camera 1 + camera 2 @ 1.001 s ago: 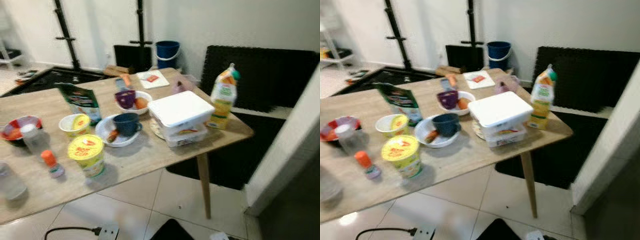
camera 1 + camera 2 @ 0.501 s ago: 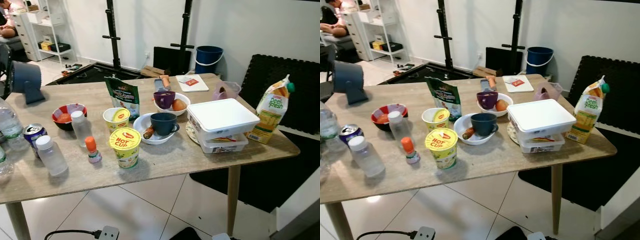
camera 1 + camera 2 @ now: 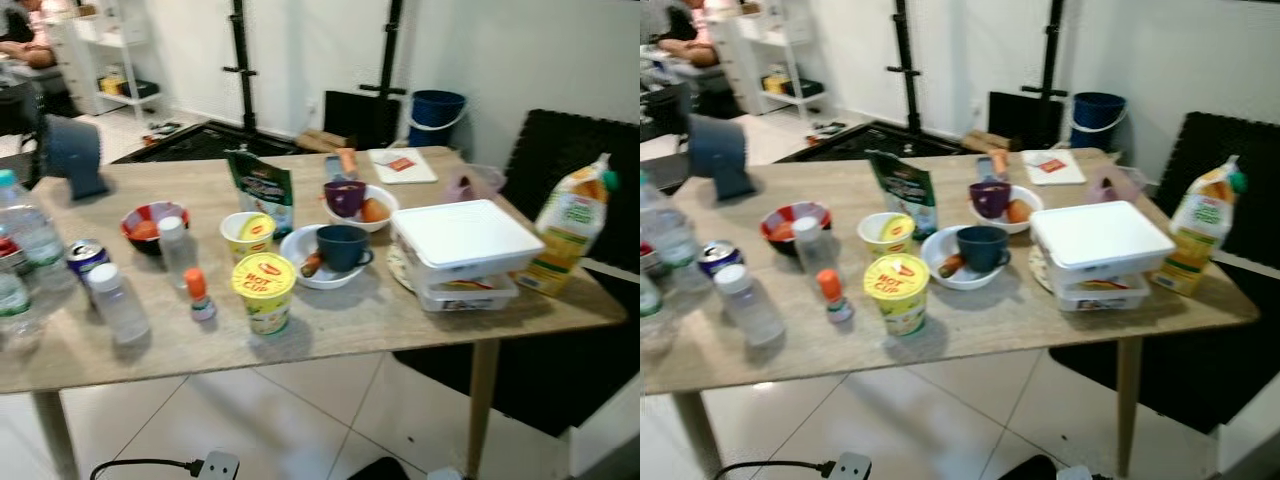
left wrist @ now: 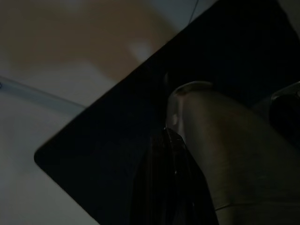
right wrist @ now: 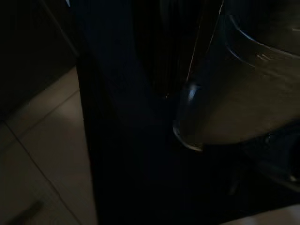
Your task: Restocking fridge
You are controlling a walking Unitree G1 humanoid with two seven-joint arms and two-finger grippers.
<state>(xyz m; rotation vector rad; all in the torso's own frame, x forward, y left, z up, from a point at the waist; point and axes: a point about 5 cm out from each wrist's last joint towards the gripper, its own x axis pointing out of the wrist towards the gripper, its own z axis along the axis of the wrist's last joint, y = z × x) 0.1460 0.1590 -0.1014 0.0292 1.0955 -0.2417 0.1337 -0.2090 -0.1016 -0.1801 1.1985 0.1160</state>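
Facing the groceries, nothing picked yet.
Wooden table (image 3: 400,320) holds yellow juice carton (image 3: 572,232) far right; claw states I cannot tell; next, approach it.

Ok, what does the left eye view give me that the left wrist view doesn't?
Left eye: the wooden table carrying the juice carton, the white box and the yellow Hot Cup. Left wrist: a very dark close-up of a black shape, too shaded to identify. Both: pale tiled floor.
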